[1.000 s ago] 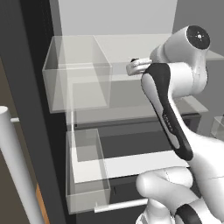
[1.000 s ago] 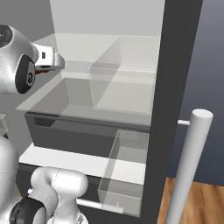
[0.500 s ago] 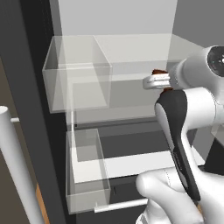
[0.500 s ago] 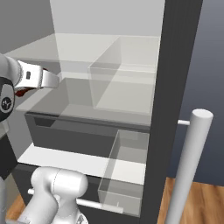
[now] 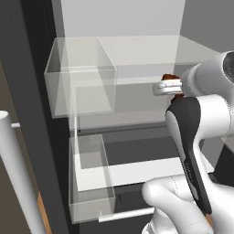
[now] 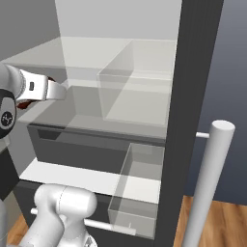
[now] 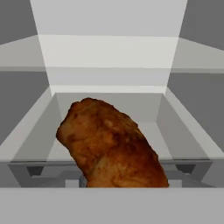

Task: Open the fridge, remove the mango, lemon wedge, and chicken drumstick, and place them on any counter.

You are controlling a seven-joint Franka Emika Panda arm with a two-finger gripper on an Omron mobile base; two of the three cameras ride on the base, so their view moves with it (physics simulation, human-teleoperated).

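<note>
Open fridge [image 5: 32,91] interior: the claw [image 5: 167,87], at centre right of the left base view, pinches the chicken drumstick [image 7: 109,144], which fills the hand view's lower centre

Chicken drumstick [image 7: 111,146]: rough, matt brown crust. Fridge [image 5: 32,91]: matt dark shell, clear glossy plastic bins [image 5: 82,77], brushed-metal bar handle [image 6: 205,185].

Glass fridge shelf [image 5: 137,50], apparently bare beside clear bin [image 5: 82,77]

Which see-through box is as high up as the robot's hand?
The upper clear plastic bin, level with the gripper; the lower clear bin sits well below it.
</note>
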